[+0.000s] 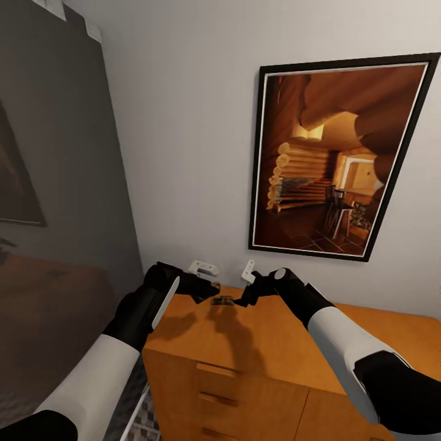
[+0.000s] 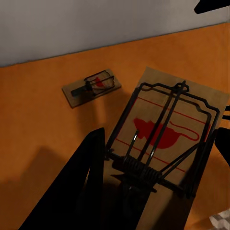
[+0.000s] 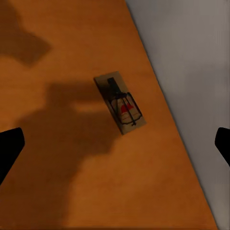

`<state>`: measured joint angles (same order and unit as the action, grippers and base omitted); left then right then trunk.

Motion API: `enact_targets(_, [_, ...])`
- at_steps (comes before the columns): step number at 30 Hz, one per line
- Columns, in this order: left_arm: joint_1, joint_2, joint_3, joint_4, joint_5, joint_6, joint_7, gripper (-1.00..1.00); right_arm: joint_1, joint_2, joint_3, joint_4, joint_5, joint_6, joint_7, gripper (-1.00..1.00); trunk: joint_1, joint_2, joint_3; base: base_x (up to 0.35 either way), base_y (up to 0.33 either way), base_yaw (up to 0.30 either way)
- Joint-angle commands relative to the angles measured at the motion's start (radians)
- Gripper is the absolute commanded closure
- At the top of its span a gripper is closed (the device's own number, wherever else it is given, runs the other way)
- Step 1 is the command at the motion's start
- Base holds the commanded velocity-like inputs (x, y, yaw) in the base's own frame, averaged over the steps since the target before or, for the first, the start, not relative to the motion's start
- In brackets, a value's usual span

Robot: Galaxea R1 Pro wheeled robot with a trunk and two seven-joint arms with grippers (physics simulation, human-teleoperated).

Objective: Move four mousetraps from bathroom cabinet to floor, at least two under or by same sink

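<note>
A mousetrap [image 2: 167, 136], a tan board with a red mark and dark wire, fills the space between my left gripper's [image 2: 160, 136] fingers [image 2: 81, 191], which are shut on it above the cabinet's corner. Another mousetrap [image 2: 91, 87] lies flat on the orange cabinet top [image 2: 38, 124] close to the wall. That lying mousetrap [image 3: 119, 104] is centred ahead of my right gripper [image 3: 117, 143], which hangs open above it. In the head view it [image 1: 222, 300] sits between the left gripper [image 1: 211, 286] and the right gripper [image 1: 245, 298], at the back of the cabinet [image 1: 269, 349].
A large framed picture [image 1: 337, 159] hangs on the wall above the cabinet. Two small white parts of my wrists sit just behind the grippers. A dark glass panel [image 1: 55, 153] stands to the left. Patterned floor tiles [image 1: 144, 422] show beside the cabinet's left side.
</note>
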<state>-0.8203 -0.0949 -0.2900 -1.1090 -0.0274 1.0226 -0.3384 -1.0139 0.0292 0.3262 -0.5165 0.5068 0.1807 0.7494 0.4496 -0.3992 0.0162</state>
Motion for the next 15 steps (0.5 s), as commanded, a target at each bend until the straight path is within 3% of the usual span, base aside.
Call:
enact_targets(1, [0.000,0.000,0.000,-0.001,-0.004,0.004,-0.004,1.00,0.000,0.000,0.000,-0.002,0.004,0.005,0.004,-1.00,0.000,-0.001,-0.001,0.000,-0.011,0.000])
enact_targets(8, [0.000,0.000,0.000,0.000,-0.003,0.004,-0.004,1.00,0.000,0.000,0.001,-0.002,0.004,0.005,0.004,-1.00,0.000,-0.001,-0.001,0.000,-0.003,0.006])
enact_targets(15, [0.000,0.000,0.000,-0.001,-0.002,0.004,-0.004,1.00,0.000,0.000,0.001,-0.002,0.004,0.005,0.003,-1.00,0.000,-0.001,-0.001,0.000,0.000,0.218])
